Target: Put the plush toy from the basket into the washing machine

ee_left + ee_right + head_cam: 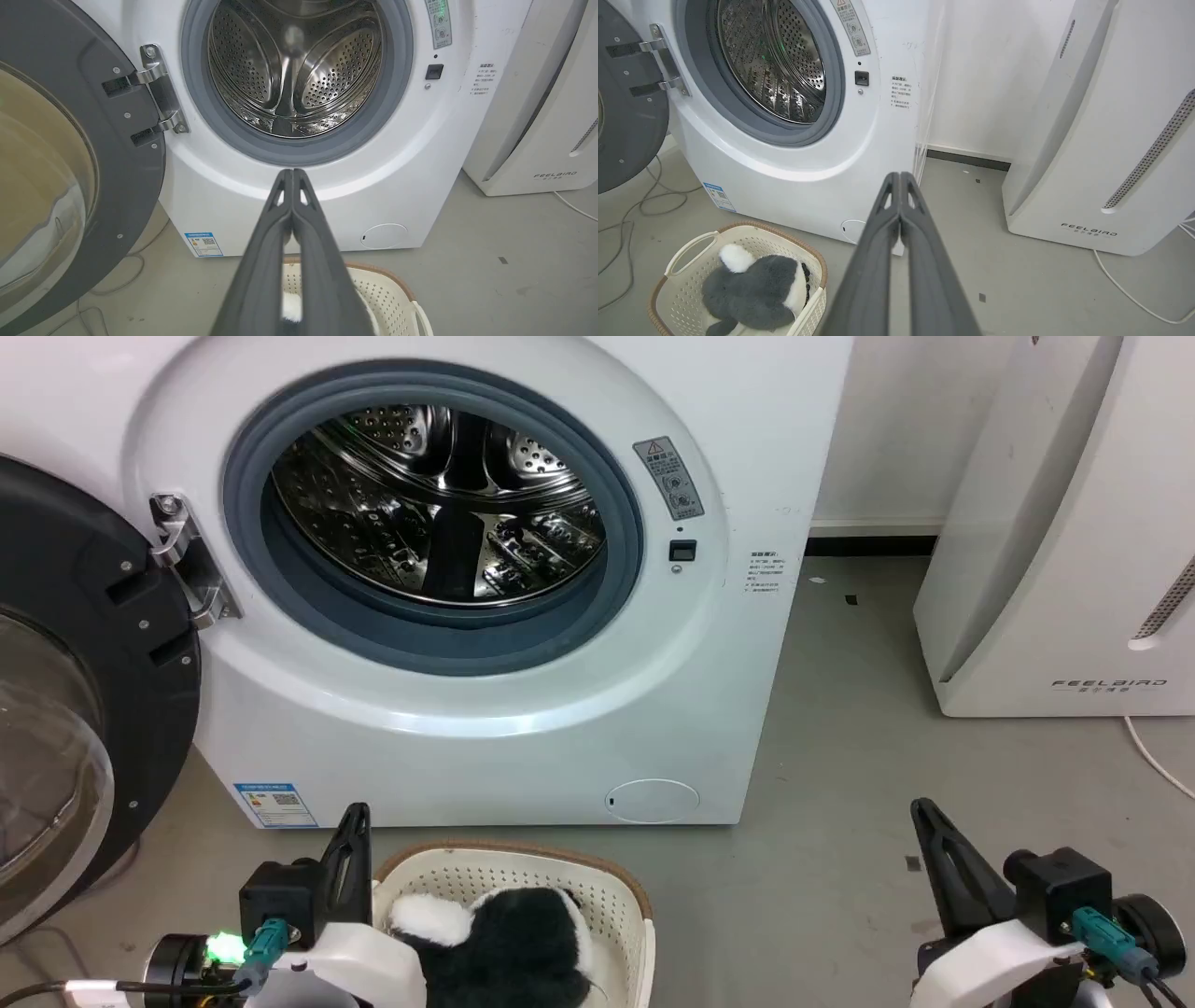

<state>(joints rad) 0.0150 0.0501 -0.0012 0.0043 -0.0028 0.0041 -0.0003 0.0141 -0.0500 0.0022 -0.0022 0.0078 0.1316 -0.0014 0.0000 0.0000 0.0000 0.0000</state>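
**Two grippers shut, toy in the basket: where the lift could fail**

Both pairs of jaws are pressed together and empty: the left gripper [292,173] points at the lower front of the washing machine [467,709], and the right gripper [900,175] points at the floor between it and the white appliance [1106,140]. The plush toy [756,291] lies in the basket [817,262], which sits on the floor just in front of the machine, near your left gripper.

If you go down with the jaws together, you will likely push the toy aside rather than grip it. The fur is thick and soft, so a shallow pinch may catch only pile and slip on the way up. The basket looks light, so a snagged toy could drag it along.

The open door [75,709] stands just left of the opening, so a wide left-arm swing risks hitting it. The grey seal [597,616] has a lip, so a low entry could leave the toy hanging short of the drum [439,504].
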